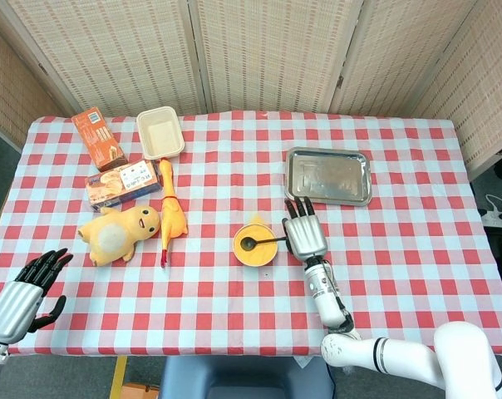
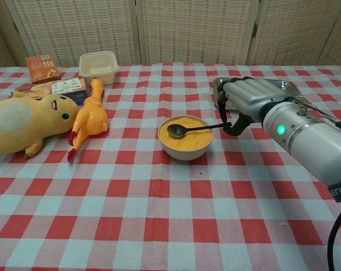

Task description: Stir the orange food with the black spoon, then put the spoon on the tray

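A small bowl [image 1: 255, 248] [image 2: 185, 148] of orange food [image 2: 187, 137] sits mid-table. The black spoon [image 1: 259, 243] [image 2: 188, 129] has its scoop over the food near the bowl's left side, and its handle runs right into my right hand [image 1: 304, 233] [image 2: 246, 101]. That hand pinches the handle's end, just right of the bowl. The metal tray [image 1: 328, 176] [image 2: 282, 86] lies behind the right hand. My left hand [image 1: 27, 291] hovers with fingers spread at the near left table edge, holding nothing; the chest view does not show it.
On the left lie a yellow plush toy [image 1: 118, 231] [image 2: 23, 121], a rubber chicken [image 1: 169, 208] [image 2: 90, 117], two snack boxes [image 1: 98, 140] [image 1: 122, 181] and a beige container [image 1: 160, 132] [image 2: 98, 62]. A folding screen [image 1: 259, 50] stands behind the table.
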Controlling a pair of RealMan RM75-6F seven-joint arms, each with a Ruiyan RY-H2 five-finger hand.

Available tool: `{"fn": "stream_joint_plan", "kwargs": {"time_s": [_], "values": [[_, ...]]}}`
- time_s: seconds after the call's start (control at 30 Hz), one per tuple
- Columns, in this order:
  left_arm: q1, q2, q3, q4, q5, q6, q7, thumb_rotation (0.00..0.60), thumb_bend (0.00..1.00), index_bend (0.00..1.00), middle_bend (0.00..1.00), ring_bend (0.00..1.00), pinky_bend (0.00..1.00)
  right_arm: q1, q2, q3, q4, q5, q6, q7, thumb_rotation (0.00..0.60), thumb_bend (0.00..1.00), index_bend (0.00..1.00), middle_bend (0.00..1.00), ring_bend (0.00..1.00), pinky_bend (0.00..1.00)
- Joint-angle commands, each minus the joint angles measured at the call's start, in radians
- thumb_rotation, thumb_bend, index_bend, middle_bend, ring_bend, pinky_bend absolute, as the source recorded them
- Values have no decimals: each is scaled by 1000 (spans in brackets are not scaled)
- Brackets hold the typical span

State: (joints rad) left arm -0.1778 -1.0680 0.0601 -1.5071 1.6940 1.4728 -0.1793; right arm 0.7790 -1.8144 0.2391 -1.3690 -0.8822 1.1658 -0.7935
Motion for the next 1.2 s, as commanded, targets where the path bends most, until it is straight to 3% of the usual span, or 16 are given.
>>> {"fn": "stream_joint_plan", "kwargs": {"time_s": [0.03, 0.33, 0.73, 0.93, 1.2], "values": [[0, 0, 1, 0, 2, 1, -1, 600, 512, 0, 0, 0, 129, -1, 0, 0, -2, -4, 3, 1, 600, 290, 649, 109, 0, 56], [0, 2, 1, -3, 4, 3, 0, 600, 511, 0, 0, 0, 129, -2, -5, -6, 10, -51, 33, 0, 600, 316, 740, 171, 0, 83], [-1, -1, 5, -7, 11, -1, 11, 600, 511, 0, 0, 0, 129, 38, 60, -29, 28, -177, 86, -152, 600, 381, 837, 228, 15, 126], [0, -3, 5, -7, 13, 3, 18, 600, 512, 0, 0, 0, 129, 71, 90, -51, 70, -222, 62, -254, 600, 384, 847, 237, 22, 128], [-1, -3, 5, -6, 14, 1, 16, 600, 511, 0, 0, 0, 129, 80, 92, -82, 77, -281, 58, -294, 600, 384, 845, 237, 22, 128]]}}
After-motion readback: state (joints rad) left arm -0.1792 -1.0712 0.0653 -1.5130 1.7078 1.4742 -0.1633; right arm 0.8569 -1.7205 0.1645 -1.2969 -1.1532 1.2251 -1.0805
